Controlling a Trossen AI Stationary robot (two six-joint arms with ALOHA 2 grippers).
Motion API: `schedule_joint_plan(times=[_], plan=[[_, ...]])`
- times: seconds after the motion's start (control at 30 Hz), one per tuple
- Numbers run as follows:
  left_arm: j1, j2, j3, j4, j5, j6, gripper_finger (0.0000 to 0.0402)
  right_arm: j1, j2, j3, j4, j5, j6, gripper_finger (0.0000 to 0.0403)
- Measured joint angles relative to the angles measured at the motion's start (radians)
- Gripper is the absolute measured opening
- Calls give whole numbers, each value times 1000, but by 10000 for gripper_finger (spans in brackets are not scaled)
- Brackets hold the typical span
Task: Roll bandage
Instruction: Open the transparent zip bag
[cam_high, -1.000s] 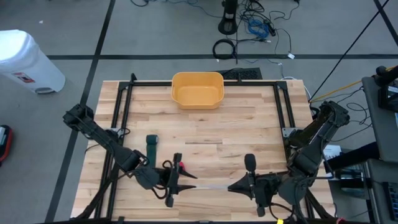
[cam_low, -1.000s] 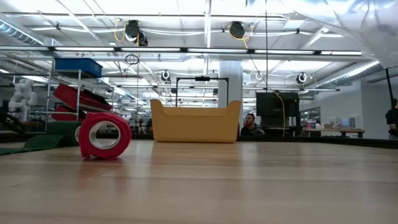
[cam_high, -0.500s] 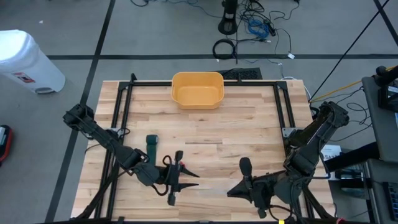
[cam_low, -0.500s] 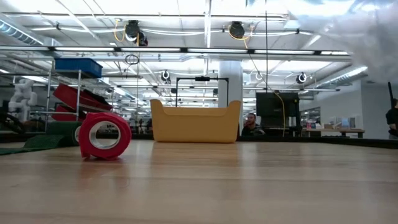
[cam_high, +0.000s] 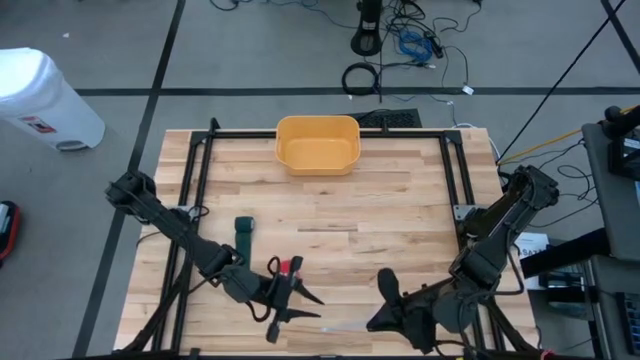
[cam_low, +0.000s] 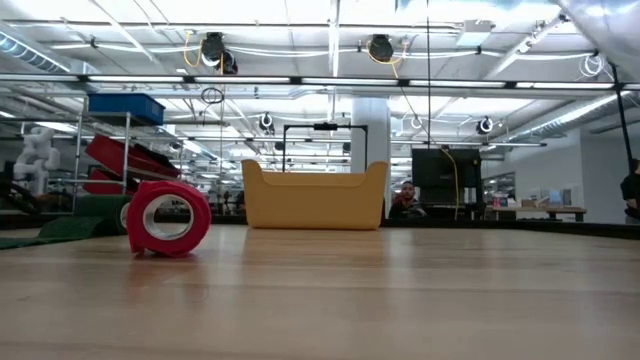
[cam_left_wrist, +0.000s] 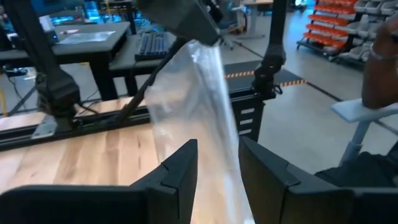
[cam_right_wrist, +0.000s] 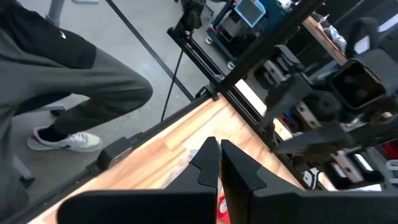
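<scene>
**Strip drawn back toward the near edge**

At the near edge, the right gripper (cam_high: 372, 322) had pulled back from where it sat a second earlier, closer to the table's (cam_high: 400, 215) front rim. Its fingers were pressed together on the end of the clear strip (cam_left_wrist: 199, 112), which I take to be a plastic wrapper, not the bandage. The left gripper (cam_high: 308, 304) had also dropped a little toward the front. Its fingers (cam_left_wrist: 177, 171) stood apart, with nothing between them. The strip hung from the right gripper alone, now lying nearer the front than before.

That suggested the strip was hanging loose rather than wound; no rolling showed yet.

Just behind the left gripper, the red roll (cam_high: 292, 267) lay on the wood, unmoved. The green band (cam_high: 243, 237) stayed flat a little farther back and to the left. At the far edge, the yellow bin (cam_high: 317, 143) had not shifted.
</scene>
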Motion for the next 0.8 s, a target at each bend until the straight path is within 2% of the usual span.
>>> schedule_joint_plan(times=[0.3,0.63,0.8], plan=[[22,85,0,122,7,1,122,-4,1,0,-5,5,6,0],[71,179,67,109,-1,1,122,-4,2,0,-21,7,18,0],[81,186,73,105,-14,1,122,-4,2,0,-26,7,30,0]])
